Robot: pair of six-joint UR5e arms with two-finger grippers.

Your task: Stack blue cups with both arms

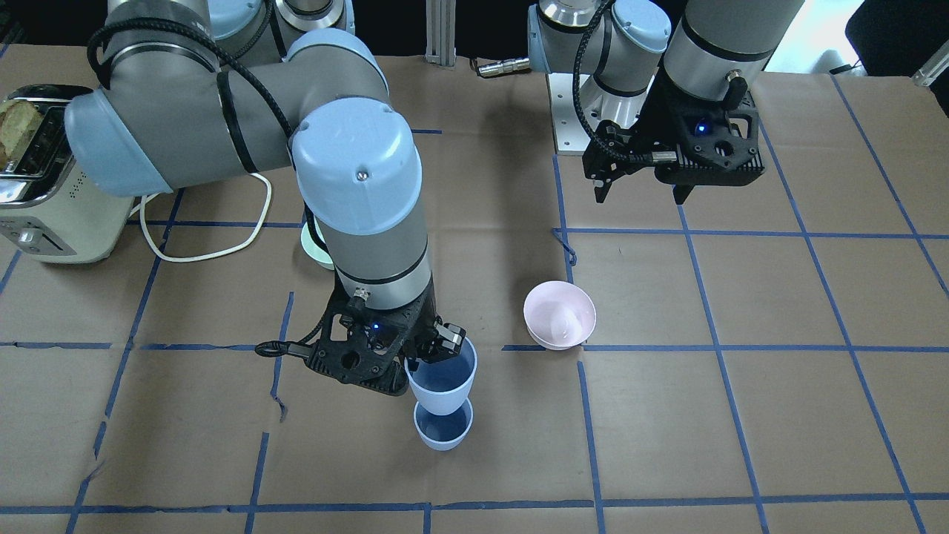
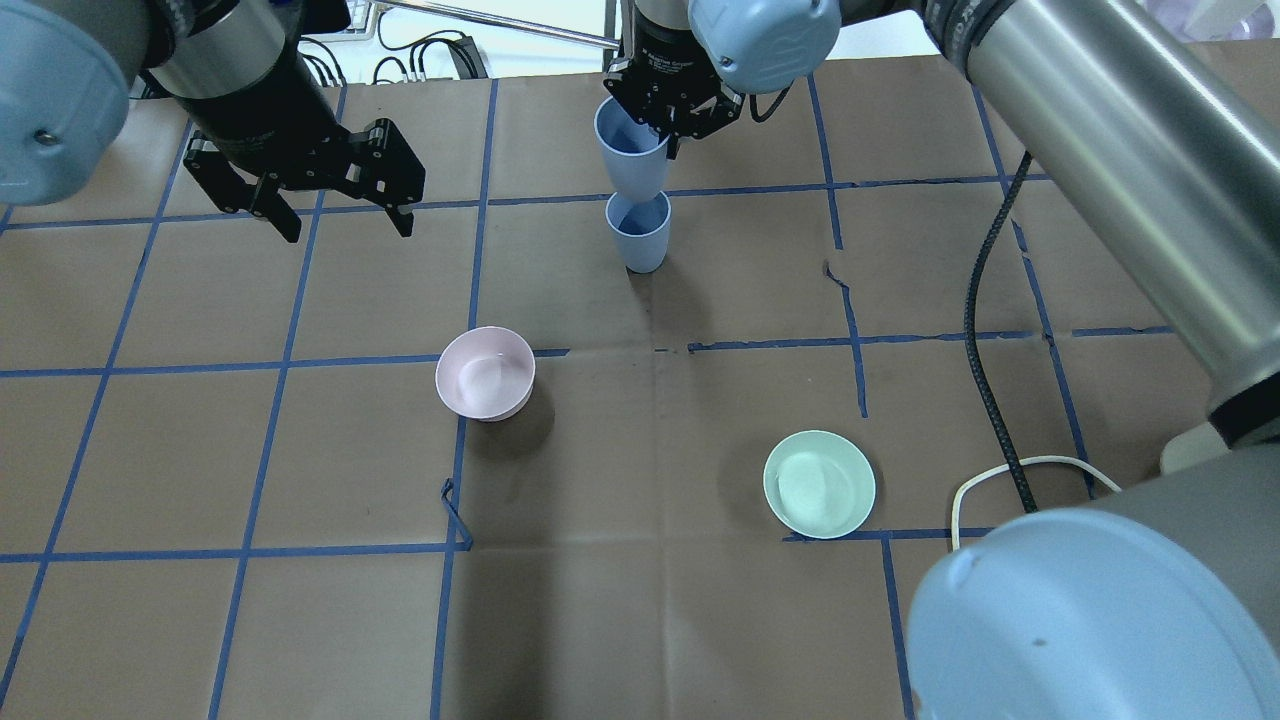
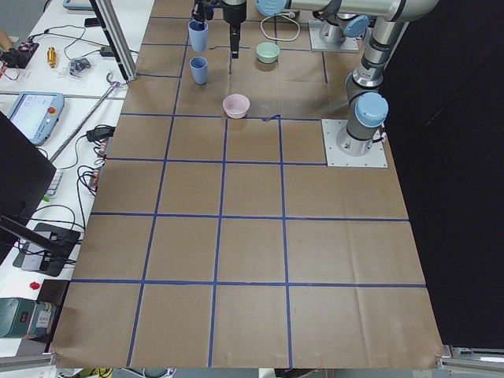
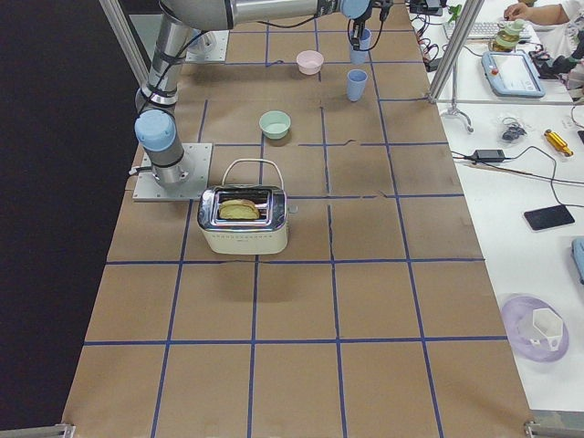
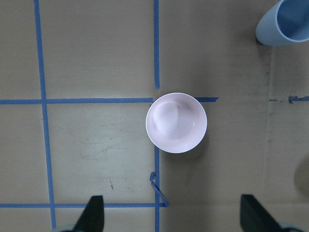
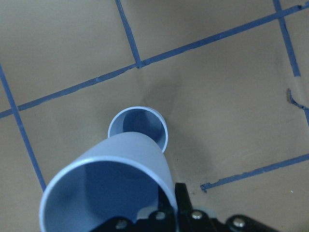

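Overhead exterior: upper cup (image 2: 630, 155), lower cup (image 2: 638, 235), empty.

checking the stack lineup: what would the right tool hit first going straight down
Probably the standing blue cup, met by the held blue cup in the right tool; whether it enters cleanly is unclear.

Far end of the long brown tabletop (image 3: 252, 236), that's where it's all happening. One raised blue cup (image 3: 198, 35) hangs upright in the air at the right gripper (image 3: 204, 21), too small from here to read the jaws. Right below it, with a clear gap, the standing blue cup (image 3: 199, 70) sits on the paper. Just beside them the left gripper (image 3: 234, 49) points straight down. Pink bowl (image 3: 236, 105) sits nearer us, mint-green bowl (image 3: 268, 53) further back toward the robot. The left arm (image 3: 368, 110) rises off its metal base plate (image 3: 354, 157).
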